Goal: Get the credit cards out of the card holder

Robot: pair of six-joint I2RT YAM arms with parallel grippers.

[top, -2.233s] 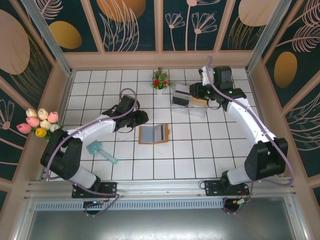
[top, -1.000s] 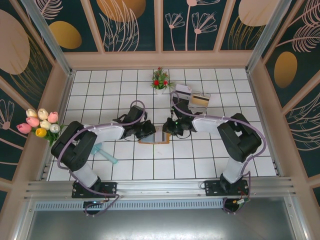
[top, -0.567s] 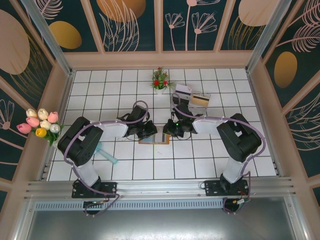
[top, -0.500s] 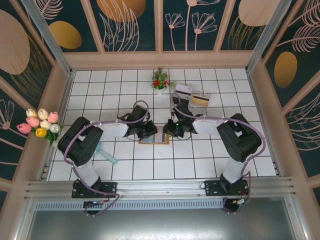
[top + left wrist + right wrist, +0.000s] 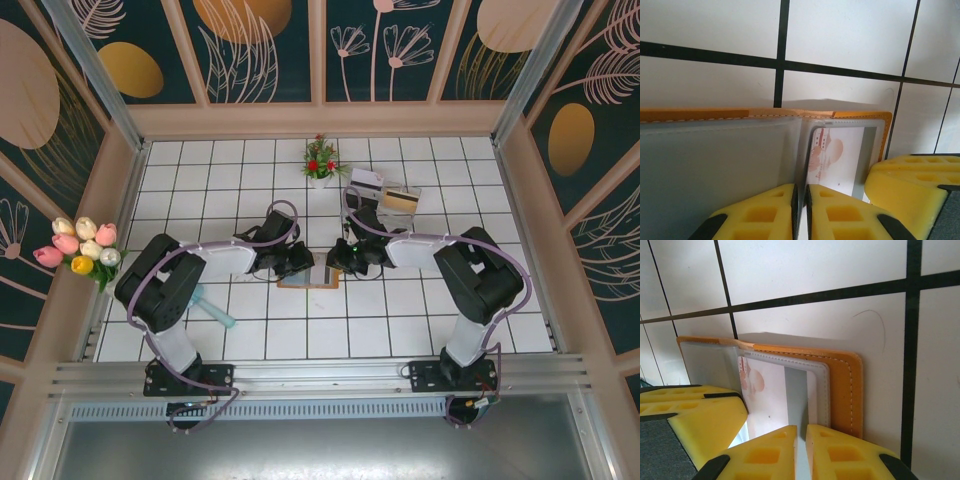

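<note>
The orange-brown card holder (image 5: 311, 277) lies open on the white tiles, between the two grippers. My left gripper (image 5: 299, 263) (image 5: 801, 192) is at its left side. Its yellow pads are slightly apart at the fold of the card holder (image 5: 715, 165) that runs into the jaws. A credit card (image 5: 842, 160) (image 5: 767, 400), pale with reddish print and a grey band, sits in the right-hand pocket. My right gripper (image 5: 338, 262) (image 5: 801, 432) has its tips on the near end of that pocket, jaws almost together. I see nothing clamped between them.
A clear tray (image 5: 372, 190) with cards stands at the back, right of a small potted plant (image 5: 320, 160). A teal scoop-like tool (image 5: 205, 303) lies on the tiles at the left. Wooden walls ring the floor. Each wrist view catches the other gripper's yellow finger (image 5: 910, 190) (image 5: 695, 415).
The right arm swung from the tray at the back down to the card holder, and the left gripper moved right onto it. Over the last half second nothing visibly moves.
</note>
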